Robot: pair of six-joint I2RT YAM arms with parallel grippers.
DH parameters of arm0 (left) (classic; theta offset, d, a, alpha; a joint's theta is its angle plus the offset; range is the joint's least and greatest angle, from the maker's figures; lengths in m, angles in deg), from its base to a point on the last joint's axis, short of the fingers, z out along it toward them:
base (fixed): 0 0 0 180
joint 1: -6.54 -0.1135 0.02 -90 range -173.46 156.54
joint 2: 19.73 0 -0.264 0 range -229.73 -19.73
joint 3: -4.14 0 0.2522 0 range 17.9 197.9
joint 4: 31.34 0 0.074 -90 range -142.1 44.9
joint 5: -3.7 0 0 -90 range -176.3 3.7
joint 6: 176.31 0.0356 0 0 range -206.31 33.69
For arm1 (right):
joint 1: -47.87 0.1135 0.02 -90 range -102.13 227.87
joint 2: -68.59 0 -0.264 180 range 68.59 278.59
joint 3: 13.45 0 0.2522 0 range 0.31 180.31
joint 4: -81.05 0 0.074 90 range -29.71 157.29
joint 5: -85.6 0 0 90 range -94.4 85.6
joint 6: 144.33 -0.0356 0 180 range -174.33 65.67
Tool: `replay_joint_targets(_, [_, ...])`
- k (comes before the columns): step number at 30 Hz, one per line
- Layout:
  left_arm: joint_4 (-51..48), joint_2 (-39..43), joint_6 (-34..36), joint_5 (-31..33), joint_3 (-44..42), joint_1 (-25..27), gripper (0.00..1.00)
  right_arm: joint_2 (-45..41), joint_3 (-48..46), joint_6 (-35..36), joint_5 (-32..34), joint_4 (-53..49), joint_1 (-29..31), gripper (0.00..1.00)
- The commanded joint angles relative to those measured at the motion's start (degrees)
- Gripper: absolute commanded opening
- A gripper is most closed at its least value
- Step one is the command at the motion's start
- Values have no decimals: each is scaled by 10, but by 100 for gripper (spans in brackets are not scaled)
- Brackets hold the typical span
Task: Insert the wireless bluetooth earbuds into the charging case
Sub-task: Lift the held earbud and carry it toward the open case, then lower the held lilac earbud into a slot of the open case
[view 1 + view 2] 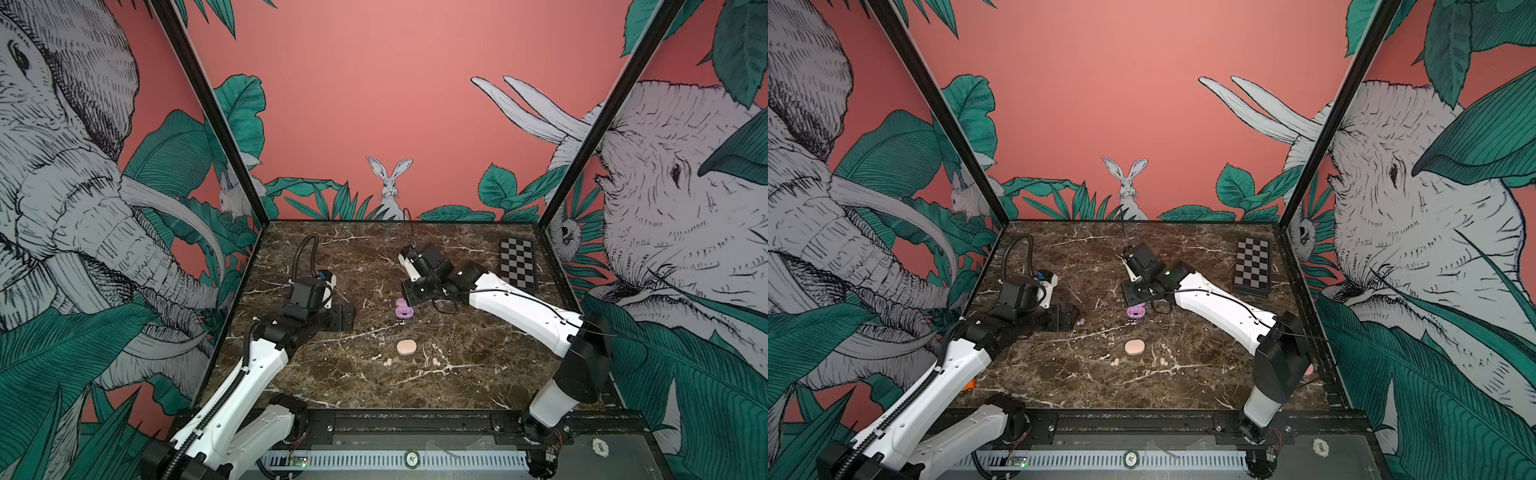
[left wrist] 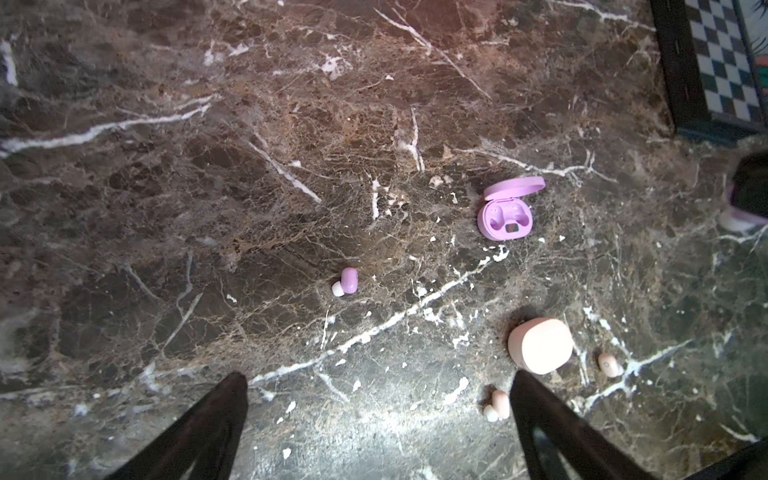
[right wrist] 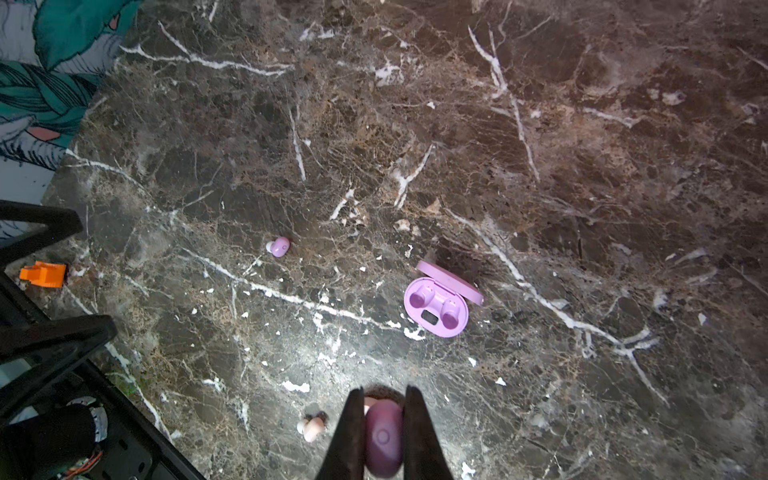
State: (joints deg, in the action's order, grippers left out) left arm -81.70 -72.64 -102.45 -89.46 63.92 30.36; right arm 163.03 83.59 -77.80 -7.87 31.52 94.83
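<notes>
None of the four earbuds is seated yet. One lilac earbud (image 3: 383,436) is clenched in the right hand (image 3: 383,432) near the open lilac case (image 3: 436,307), whose sockets appear empty. The second lilac earbud (image 2: 347,281) lies apart, beneath the released left hand (image 2: 378,415). Two peach earbuds (image 2: 496,405) (image 2: 609,365) flank the closed peach case (image 2: 539,345). Ample bare surface (image 3: 582,166) surrounds everything; the checkerboard (image 1: 518,262) stays far aside.
</notes>
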Motion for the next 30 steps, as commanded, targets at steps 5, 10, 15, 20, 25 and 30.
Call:
replay_joint_targets(5, [23,20,62,56,-16,10,99,-23,-67,56,-40,103,-30,0])
replay_joint_targets(10, [93,34,76,16,-80,15,99,-2,-77,80,-78,132,-44,0])
replay_joint_targets(15, [119,51,96,-1,-109,26,99,21,-98,113,-91,157,-47,0])
replay_joint_targets(20, [118,43,103,0,-111,32,99,10,-157,142,-85,234,-46,0])
replay_joint_targets(25, [120,34,107,0,-114,34,99,-4,-211,176,-86,313,-48,0])
replay_joint_targets(30, [121,32,112,5,-113,37,99,4,-237,201,-111,357,-50,0])
